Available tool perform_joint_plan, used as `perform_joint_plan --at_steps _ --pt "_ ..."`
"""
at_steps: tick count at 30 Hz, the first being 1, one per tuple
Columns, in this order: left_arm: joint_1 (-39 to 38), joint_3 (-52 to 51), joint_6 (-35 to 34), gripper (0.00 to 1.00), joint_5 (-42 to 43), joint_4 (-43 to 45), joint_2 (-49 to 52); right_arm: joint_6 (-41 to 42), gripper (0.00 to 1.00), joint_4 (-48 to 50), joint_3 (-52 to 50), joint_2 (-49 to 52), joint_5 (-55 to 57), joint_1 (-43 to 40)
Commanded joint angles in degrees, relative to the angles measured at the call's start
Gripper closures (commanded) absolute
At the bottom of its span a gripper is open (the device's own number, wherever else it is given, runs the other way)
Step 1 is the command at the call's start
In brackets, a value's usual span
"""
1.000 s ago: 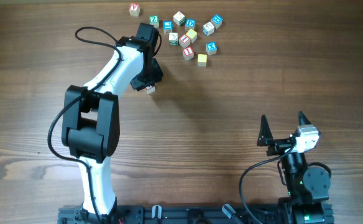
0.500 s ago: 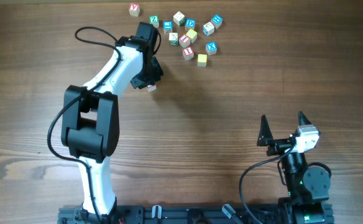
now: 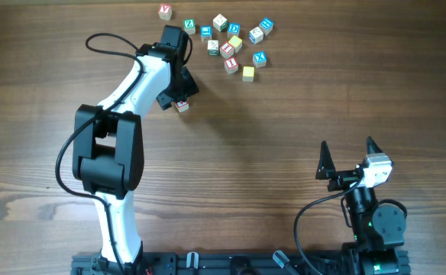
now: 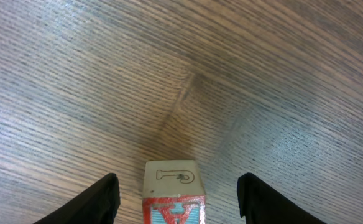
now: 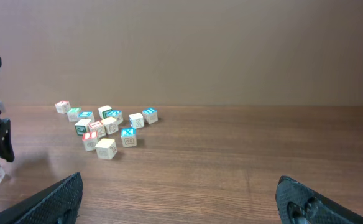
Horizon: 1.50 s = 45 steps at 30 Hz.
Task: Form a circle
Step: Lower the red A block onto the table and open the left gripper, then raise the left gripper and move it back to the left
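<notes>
Overhead view, from the left: the white left arm (image 3: pixel 108 145) reaches toward the upper middle of the frame. Its left pincer (image 3: pixel 179 98) hangs over a small wooden letter cube with a red-lettered side (image 3: pixel 181 106). The left wrist view shows this cube at the bottom centre, upright on the brown wooden surface (image 4: pixel 231 74). The pincer's dark fingers (image 4: pixel 101 200) stand apart there, with a clear gap on each side and neither touching the cube.

Further right, along the upper edge, lies the loose scatter of coloured letter cubes (image 3: pixel 234 47), near the lone cube but not touching it. No circle is laid out yet. I judge this single cube to be its start, so the ring's place would be the bare wood around it.

Doing the step well means lifting straight up with the jaws wide, so that neither finger nudges the cube. The following cubes should then be set close beside it, curving evenly.

At the lower right the right pincer (image 3: pixel 349 159) rests with its fingers spread wide, holding nothing, well apart from all the cubes.
</notes>
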Motion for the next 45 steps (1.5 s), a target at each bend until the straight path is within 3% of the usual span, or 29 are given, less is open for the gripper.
perform_joint_plan --at_steps 1,3,4,7,9,13,14,15,16,17,18,45 --pt "0.5 5.22 4.76 0.38 -3.26 -1.75 0.09 -0.37 0.0 0.26 -0.04 -0.39 -0.46 -0.24" --pt "0.48 10.84 6.95 0.47 -3.43 -3.48 -0.07 -0.35 0.0 0.26 -0.04 -0.39 -0.46 -0.24" --pt "0.48 14.08 6.97 0.62 -3.39 -4.52 -0.07 -0.35 0.0 0.26 -0.07 -0.39 -0.48 -0.24" --pt "0.42 19.63 8.44 0.96 -2.47 -5.53 -0.07 -0.35 0.0 0.26 -0.04 -0.39 -0.46 -0.22" --pt "0.42 20.22 8.44 0.96 0.22 -3.65 -0.07 -0.35 0.0 0.26 -0.04 -0.39 -0.48 -0.22" --pt "0.66 20.2 8.44 0.77 -3.54 -0.98 -0.04 -0.35 0.0 0.26 -0.04 -0.39 -0.48 -0.22" --pt "0.9 20.2 8.41 0.67 -5.42 -0.7 -0.04 -0.35 0.0 0.26 -0.04 -0.39 -0.48 -0.24" --pt "1.49 20.2 8.44 0.34 -7.43 -0.72 -0.04 -0.35 0.0 0.26 -0.04 -0.39 -0.48 -0.24" --pt "1.92 20.2 8.44 0.28 -8.39 -0.98 -0.04 -0.35 0.0 0.26 -0.04 -0.39 -0.48 -0.22" --pt "2.54 20.2 8.41 0.08 -8.96 -1.99 -0.04 -0.37 0.0 0.26 -0.07 -0.39 -0.48 -0.24" --pt "2.97 20.2 8.41 0.0 -8.94 -3.54 -0.04 -0.35 0.0 0.26 -0.07 -0.39 -0.48 -0.22" --pt "3.39 20.2 8.41 0.0 -8.94 -5.01 -0.04 -0.35 0.0 0.26 -0.04 -0.39 -0.48 -0.22"
